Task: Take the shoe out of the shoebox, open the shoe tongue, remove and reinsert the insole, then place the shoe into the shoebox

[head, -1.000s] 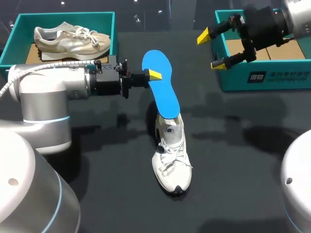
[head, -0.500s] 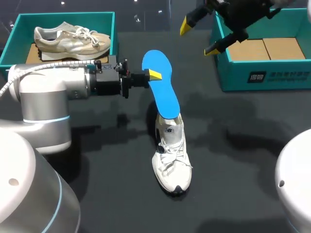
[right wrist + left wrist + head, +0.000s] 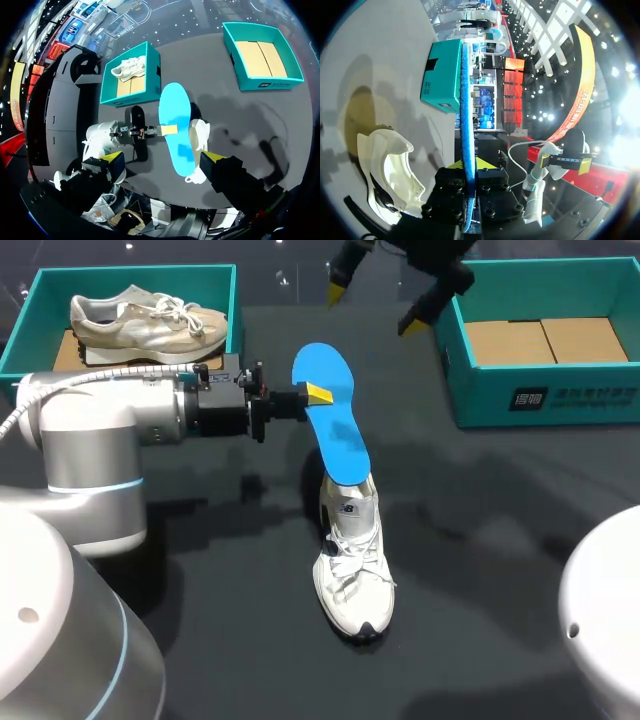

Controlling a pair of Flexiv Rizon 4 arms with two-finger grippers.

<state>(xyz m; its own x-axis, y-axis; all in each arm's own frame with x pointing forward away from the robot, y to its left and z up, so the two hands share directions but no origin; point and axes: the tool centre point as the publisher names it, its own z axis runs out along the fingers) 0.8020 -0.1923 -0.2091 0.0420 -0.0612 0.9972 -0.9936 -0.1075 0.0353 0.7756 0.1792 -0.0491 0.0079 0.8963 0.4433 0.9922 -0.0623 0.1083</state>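
Note:
My left gripper (image 3: 312,395) is shut on the edge of a blue insole (image 3: 330,415), held tilted above the table. The insole's lower end is well above a white shoe (image 3: 352,560), which stands on the dark table with its toe toward me. In the left wrist view the insole (image 3: 465,115) runs edge-on between the fingers, with the shoe (image 3: 390,165) beside it. My right gripper (image 3: 375,302) hangs open and empty high at the back, left of the empty teal shoebox (image 3: 540,395). From the right wrist view the insole (image 3: 175,125) and shoe (image 3: 200,135) lie far below its gripper (image 3: 162,160).
A second teal box (image 3: 30,330) at the back left holds a beige shoe (image 3: 150,318). The right shoebox (image 3: 260,55) has a bare cardboard floor. Dark table surface spreads around the white shoe.
My right arm has swung left and farther back, from over the right shoebox to the middle back of the table, still open. The left arm and insole have not moved.

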